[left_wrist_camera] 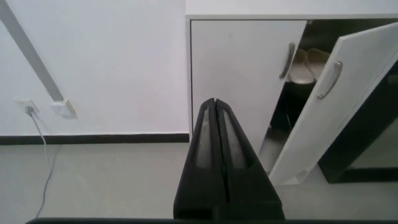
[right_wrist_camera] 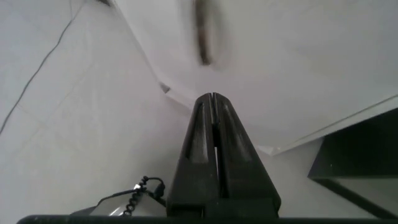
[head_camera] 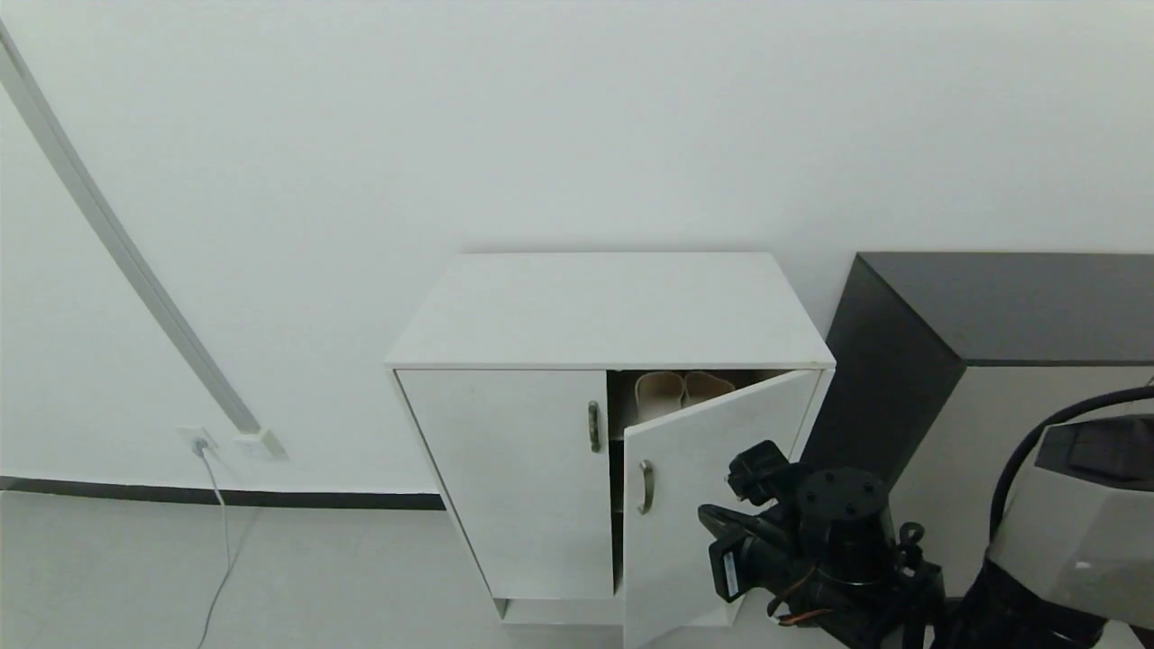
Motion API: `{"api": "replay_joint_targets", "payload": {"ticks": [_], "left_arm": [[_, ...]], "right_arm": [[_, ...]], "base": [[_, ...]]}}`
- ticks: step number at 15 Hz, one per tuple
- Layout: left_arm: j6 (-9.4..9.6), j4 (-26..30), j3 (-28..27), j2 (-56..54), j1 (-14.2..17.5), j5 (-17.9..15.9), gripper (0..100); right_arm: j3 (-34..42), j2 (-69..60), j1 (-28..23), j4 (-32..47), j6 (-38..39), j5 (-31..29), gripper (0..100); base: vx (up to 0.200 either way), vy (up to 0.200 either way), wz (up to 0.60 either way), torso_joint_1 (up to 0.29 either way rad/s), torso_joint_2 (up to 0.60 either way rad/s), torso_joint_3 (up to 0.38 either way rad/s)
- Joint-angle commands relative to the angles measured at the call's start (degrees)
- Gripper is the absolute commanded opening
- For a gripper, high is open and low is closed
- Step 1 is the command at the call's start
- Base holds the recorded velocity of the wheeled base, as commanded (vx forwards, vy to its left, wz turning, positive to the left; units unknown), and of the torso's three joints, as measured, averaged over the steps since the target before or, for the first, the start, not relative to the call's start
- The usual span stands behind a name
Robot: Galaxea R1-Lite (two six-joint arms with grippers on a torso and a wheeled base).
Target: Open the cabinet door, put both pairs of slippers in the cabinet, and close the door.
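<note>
The white cabinet (head_camera: 604,311) stands against the wall with its left door (head_camera: 509,478) closed and its right door (head_camera: 699,487) swung partly open. In the gap, a pair of beige slippers (head_camera: 681,389) stands on the upper shelf, also seen as slippers (left_wrist_camera: 308,65) in the left wrist view. My right gripper (head_camera: 712,521) is shut and empty, its tips (right_wrist_camera: 213,99) close to the open door's outer face below the handle (right_wrist_camera: 204,34). My left gripper (left_wrist_camera: 215,106) is shut on nothing, well back from the cabinet and facing its left door (left_wrist_camera: 242,74).
A dark cabinet (head_camera: 992,306) stands right beside the white one, just behind the open door. On the left wall are a slanted cable duct (head_camera: 117,243) and a socket (head_camera: 198,442) with a cord trailing onto bare floor (head_camera: 270,577).
</note>
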Motion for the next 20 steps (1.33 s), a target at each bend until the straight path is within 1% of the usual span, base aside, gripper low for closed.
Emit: {"api": "replay_joint_targets", "payload": {"ticks": [1, 4, 7, 20], "left_arm": [[-0.05, 0.0, 0.0, 0.0, 0.0, 0.0, 0], [-0.05, 0.0, 0.0, 0.0, 0.0, 0.0, 0], [-0.05, 0.0, 0.0, 0.0, 0.0, -0.1, 0], [0.13, 0.0, -0.1, 0.0, 0.0, -0.1, 0]], "right_arm": [[-0.1, 4.4, -0.2, -2.2, 0.0, 0.2, 0], [-3.1, 7.4, -0.3, -2.9, 0.0, 0.2, 0], [-8.1, 10.2, -1.5, -2.8, 0.0, 0.2, 0], [-19.8, 18.0, -5.7, -2.3, -1.3, 0.2, 0]], "base": [[0.0, 0.0, 0.0, 0.0, 0.0, 0.0], [0.0, 0.0, 0.0, 0.0, 0.0, 0.0], [0.0, 0.0, 0.0, 0.0, 0.0, 0.0], [0.0, 0.0, 0.0, 0.0, 0.0, 0.0]]}}
